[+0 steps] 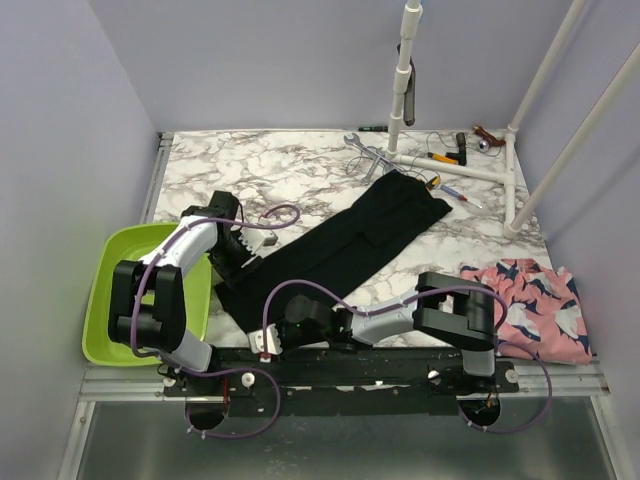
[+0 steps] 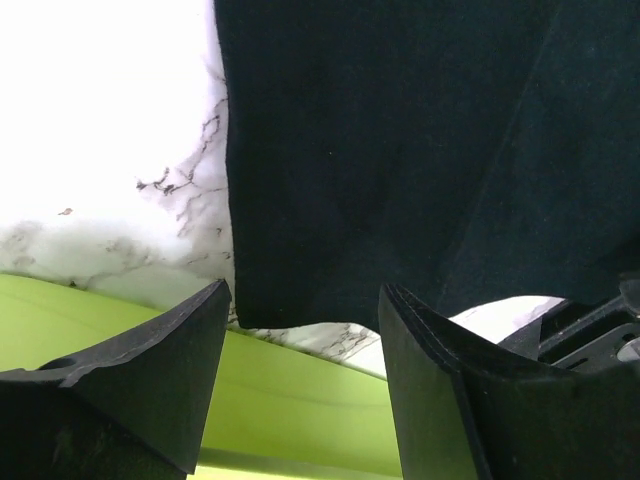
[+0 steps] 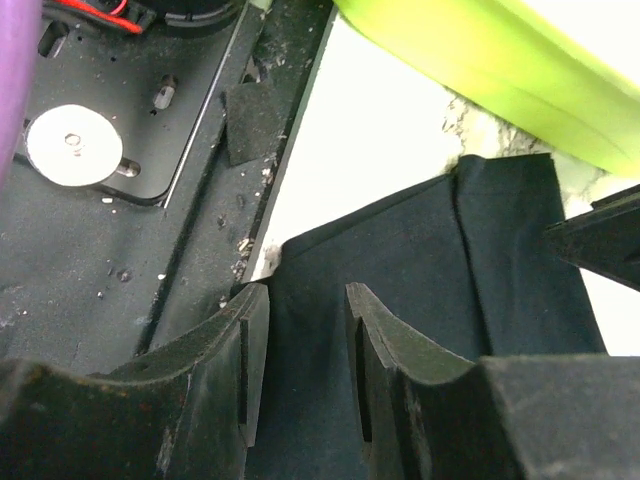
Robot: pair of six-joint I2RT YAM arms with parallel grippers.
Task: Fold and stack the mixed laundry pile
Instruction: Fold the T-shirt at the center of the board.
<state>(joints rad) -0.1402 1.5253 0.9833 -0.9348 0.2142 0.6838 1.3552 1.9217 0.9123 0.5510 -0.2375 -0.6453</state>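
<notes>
Two claws work the near end of the black garment (image 1: 350, 240), just right of the green basin (image 1: 110, 270). Its long axis slants away to the far right of the basin. The left gripper (image 2: 305, 295) gapes empty at the hem. The right gripper (image 3: 307, 295) is narrowly parted over a corner, grip unclear. Bare marble table (image 1: 260, 170) lies beyond the basin.

The big black garment (image 1: 340, 245) lies flat in a long strip, slanting from near left to far right. The pink shark-print garment (image 1: 535, 305) lies folded in a rough square, well apart.

Plain black garment (image 1: 340, 245), pink garment (image 1: 545, 310) with dark and white print, lime green basin (image 1: 104, 292), white table (image 1: 270, 165) veined grey, purple cables (image 1: 284, 211)
</notes>
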